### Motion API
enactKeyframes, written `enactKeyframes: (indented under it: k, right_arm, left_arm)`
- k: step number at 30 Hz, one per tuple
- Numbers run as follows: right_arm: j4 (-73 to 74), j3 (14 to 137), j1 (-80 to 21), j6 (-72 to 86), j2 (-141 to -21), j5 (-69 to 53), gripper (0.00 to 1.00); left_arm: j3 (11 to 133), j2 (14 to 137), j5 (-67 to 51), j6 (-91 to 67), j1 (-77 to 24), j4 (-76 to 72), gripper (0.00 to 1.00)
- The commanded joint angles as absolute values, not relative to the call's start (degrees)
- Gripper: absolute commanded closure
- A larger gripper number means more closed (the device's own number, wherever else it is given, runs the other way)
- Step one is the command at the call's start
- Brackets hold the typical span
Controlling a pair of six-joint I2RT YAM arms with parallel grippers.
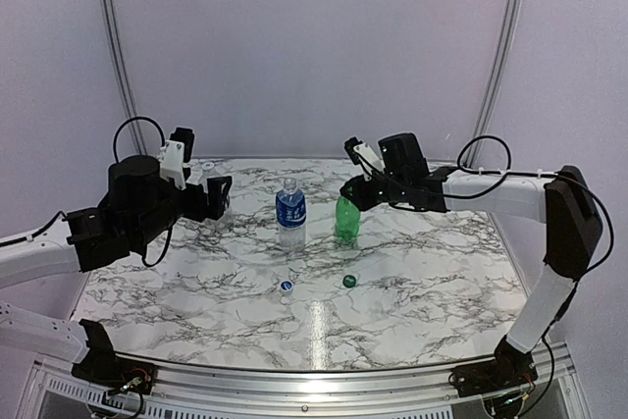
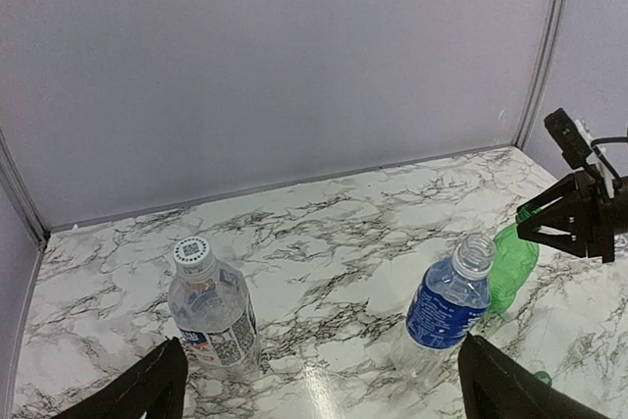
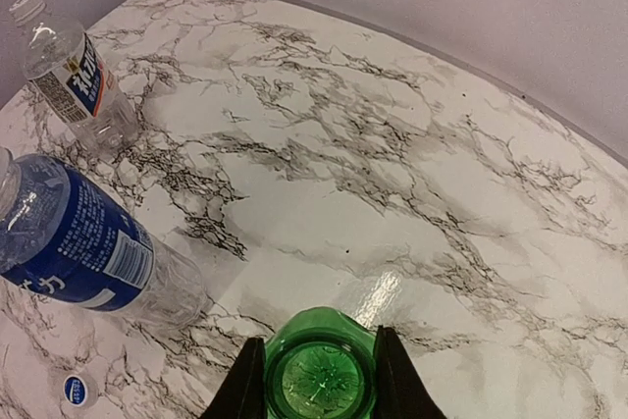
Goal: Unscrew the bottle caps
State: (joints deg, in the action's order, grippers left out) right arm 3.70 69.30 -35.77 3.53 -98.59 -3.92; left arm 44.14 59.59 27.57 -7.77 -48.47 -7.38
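Green bottle [image 1: 346, 220] is clamped by right gripper [image 3: 321, 382]; left gripper [image 2: 322, 378] spread, empty. White cap [image 2: 192, 253] judged light; to be pinched at rim.

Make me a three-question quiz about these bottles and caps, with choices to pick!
1. Where is the blue cap?
A) on the table
B) on its bottle
C) in a gripper

2. How many bottles wear a cap?
A) three
B) one
C) none

3. What is the right gripper doing?
A) hanging open
B) clamping the green bottle
C) clamping a cap

Answers:
1 A: it lies on the table, in front of the blue-label bottle.
2 B: only the white-label bottle is capped.
3 B: its fingers pinch the green bottle's neck.
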Motion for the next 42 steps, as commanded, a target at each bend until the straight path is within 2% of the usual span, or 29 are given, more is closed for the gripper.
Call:
enactKeyframes:
  k: [1, 7, 17, 26, 35, 42]
  right_arm:
    - [1.3, 68.5, -35.5, 2.5, -98.4, -3.2, 0.89]
    - [1.2, 67.7, -35.5, 2.4, -98.6, -3.3, 0.86]
    - [1.7, 67.3, -35.5, 1.9, -98.9, -3.7, 0.71]
    - [2.7, 67.8, -35.4, 1.4, -97.4, -4.4, 0.52]
    - [4.8, 68.7, -35.5, 1.1, -94.0, -6.3, 0.2]
    - [6.0, 68.7, -35.5, 1.3, -90.1, -8.5, 0.16]
  left_arm:
    - [47.0, 61.4, 28.9, -8.3, -46.6, -4.9, 0.01]
    - [47.6, 62.1, 28.5, -8.1, -44.7, -5.0, 0.01]
    - [50.4, 66.5, 26.1, -8.1, -39.2, -3.8, 0.01]
    - [55.3, 73.6, 21.1, -8.4, -32.6, -2.6, 0.01]
    - [62.9, 84.7, 13.7, -7.1, -25.7, -0.1, 0.03]
    - [68.0, 91.1, 10.9, -5.0, -24.7, 3.0, 0.13]
